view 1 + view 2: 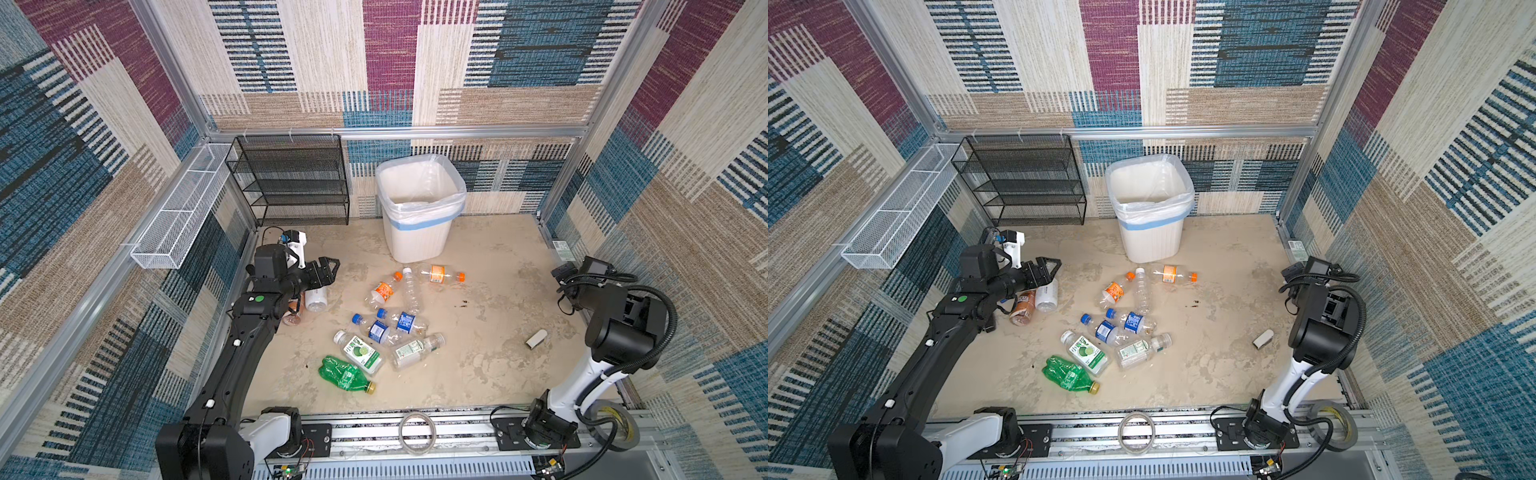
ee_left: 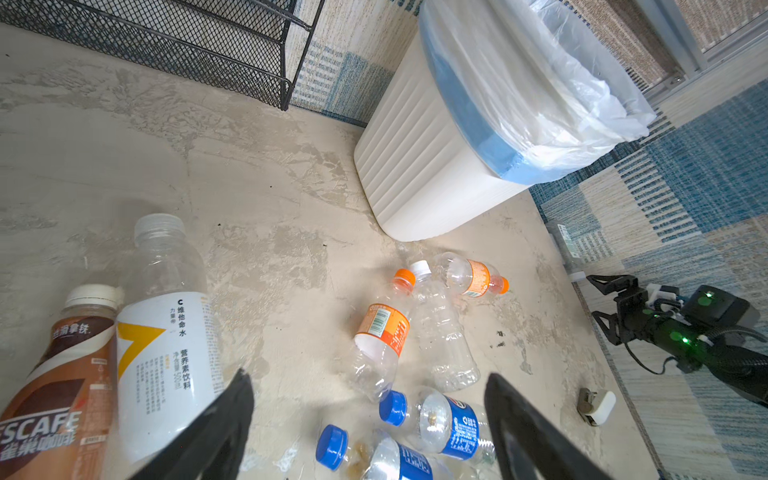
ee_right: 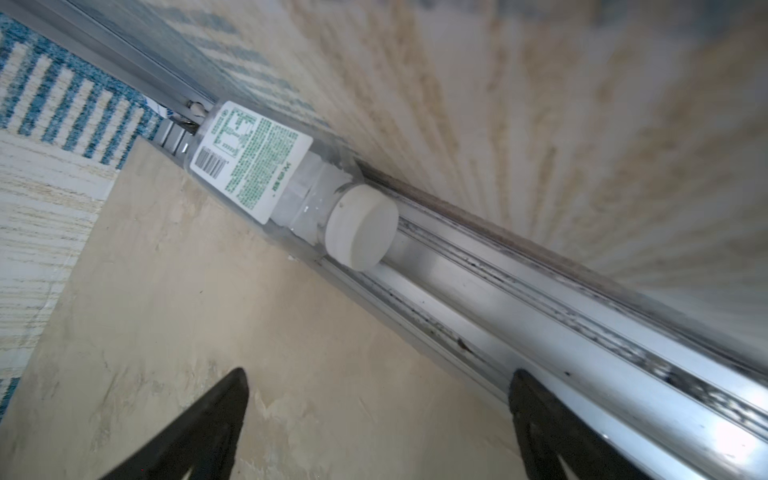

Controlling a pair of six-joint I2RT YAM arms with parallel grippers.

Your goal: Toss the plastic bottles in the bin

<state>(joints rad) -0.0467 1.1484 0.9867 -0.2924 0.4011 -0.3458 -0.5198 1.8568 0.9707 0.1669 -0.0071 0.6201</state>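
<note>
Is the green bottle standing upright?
No, the green bottle lies flat on its side, crushed.

Bottles (image 1: 379, 331) lie before the bin (image 1: 415, 245); rack (image 1: 291, 178) left of it — apart.

The mottled beige floor (image 1: 498, 374) bears the bin (image 1: 419, 239), scattered plastic bottles (image 1: 362, 353) and a small white block (image 1: 536, 338).

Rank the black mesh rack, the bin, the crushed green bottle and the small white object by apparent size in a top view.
1. black mesh rack and bin: about alike, left unranked
2. crushed green bottle
3. small white object
</note>
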